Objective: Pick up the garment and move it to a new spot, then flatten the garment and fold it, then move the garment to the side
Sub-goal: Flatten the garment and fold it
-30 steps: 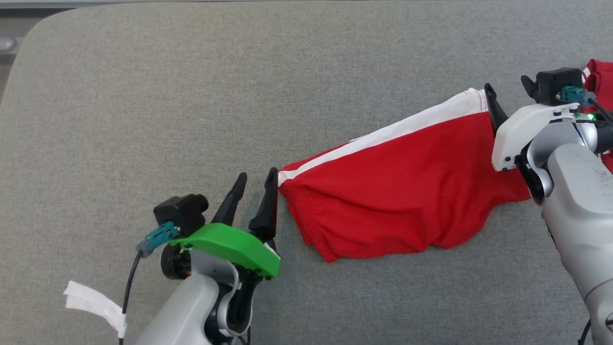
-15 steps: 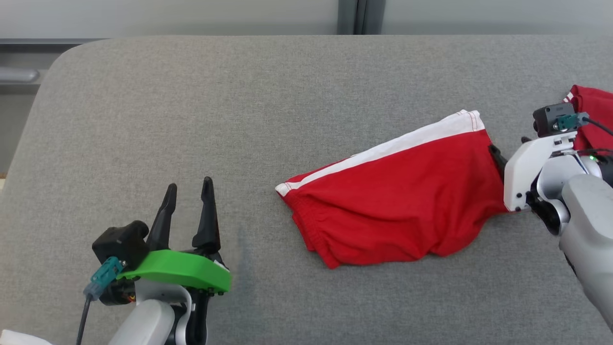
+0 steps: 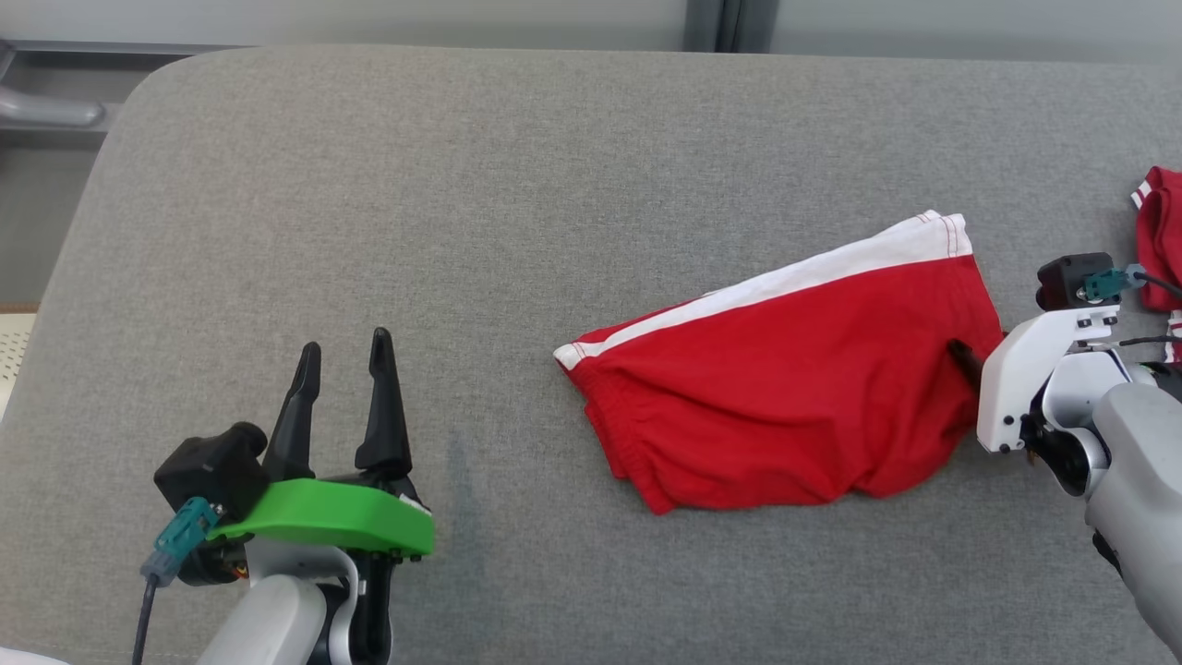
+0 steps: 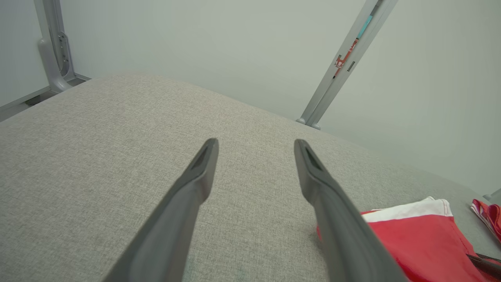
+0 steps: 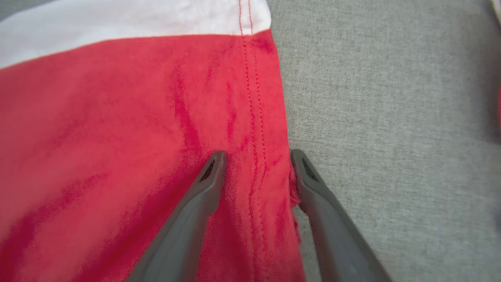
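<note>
The garment [image 3: 785, 397] is red with a white band and lies loosely folded on the grey cushion [image 3: 462, 185], right of centre. My right gripper [image 3: 970, 362] presses on its right edge. In the right wrist view the right gripper [image 5: 257, 152] has its jaws apart, straddling the stitched hem of the garment [image 5: 117, 117], one finger on the cloth and one at its edge, with fabric puckered between them. My left gripper [image 3: 343, 340] hovers open and empty at the lower left, well clear of the cloth. In the left wrist view the left gripper [image 4: 255, 141] points across bare cushion, the garment [image 4: 422, 243] at lower right.
A second red piece of cloth [image 3: 1162, 231] lies at the cushion's far right edge, just beyond my right wrist, and also shows as the cloth [image 4: 487, 211]. The cushion's rounded left corner and a metal frame [image 4: 344, 62] against the wall bound the far side.
The head camera has shifted. My left gripper drew back from the garment's left corner toward the lower left. My right gripper came down onto the right hem and its jaws narrowed slightly.
</note>
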You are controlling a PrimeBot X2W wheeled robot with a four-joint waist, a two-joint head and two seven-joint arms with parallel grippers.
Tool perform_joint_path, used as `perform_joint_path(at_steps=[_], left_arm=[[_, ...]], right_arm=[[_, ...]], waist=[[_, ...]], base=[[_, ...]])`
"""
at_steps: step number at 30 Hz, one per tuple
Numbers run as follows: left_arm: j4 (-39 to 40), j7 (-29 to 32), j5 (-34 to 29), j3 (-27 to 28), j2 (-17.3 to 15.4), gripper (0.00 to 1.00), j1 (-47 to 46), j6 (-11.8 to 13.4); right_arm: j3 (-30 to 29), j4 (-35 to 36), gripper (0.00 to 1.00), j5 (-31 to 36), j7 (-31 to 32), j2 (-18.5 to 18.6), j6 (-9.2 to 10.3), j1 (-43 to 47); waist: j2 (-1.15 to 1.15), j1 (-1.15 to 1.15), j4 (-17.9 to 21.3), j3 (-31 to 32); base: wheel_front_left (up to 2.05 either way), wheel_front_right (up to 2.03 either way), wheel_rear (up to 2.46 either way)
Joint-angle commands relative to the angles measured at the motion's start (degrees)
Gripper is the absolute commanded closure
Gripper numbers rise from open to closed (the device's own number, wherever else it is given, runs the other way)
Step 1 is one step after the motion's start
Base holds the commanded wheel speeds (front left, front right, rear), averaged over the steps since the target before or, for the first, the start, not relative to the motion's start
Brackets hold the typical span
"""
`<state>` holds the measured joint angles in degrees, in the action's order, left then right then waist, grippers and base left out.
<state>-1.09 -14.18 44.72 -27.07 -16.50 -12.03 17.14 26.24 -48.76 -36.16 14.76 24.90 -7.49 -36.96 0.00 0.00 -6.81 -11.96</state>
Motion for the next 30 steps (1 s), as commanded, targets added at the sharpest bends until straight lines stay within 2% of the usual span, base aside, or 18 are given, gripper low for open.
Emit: perform_joint_path(at_steps=[1,9,18,24,30], left_arm=[[0.05,-0.12,-0.57,0.09,-0.12,0.00,0.43,0.18],[-1.05,-0.22,-1.01,-0.87,0.15,0.00,0.93,-0.36],[-2.63,0.30,-1.62,-3.18,0.64,0.00,1.39,-0.76],[-3.32,0.73,-2.26,-4.49,0.91,0.00,2.10,-0.38],[-3.90,1.41,-2.48,-6.22,1.60,0.00,2.47,-0.97]], right_arm=[[0.34,-1.01,1.00,-0.13,-0.77,-0.58,0.01,1.40],[-3.55,-1.95,1.00,-1.31,-9.29,-1.70,0.06,1.89],[-8.57,2.94,1.00,-5.23,-16.12,-1.57,0.06,10.28],[-11.79,6.37,1.00,-4.35,-18.59,-4.10,0.06,14.82],[-15.18,9.47,1.00,-1.36,-18.65,-6.67,0.05,17.09]], waist=[[0.00,0.00,0.23,0.21],[0.00,0.00,3.03,2.46],[0.00,0.00,8.06,4.94],[0.00,0.00,10.45,6.17],[0.00,0.00,9.81,7.89]], base=[[0.00,0.00,0.00],[0.00,0.00,0.00],[0.00,0.00,0.00],[0.00,0.00,0.00],[0.00,0.00,0.00]])
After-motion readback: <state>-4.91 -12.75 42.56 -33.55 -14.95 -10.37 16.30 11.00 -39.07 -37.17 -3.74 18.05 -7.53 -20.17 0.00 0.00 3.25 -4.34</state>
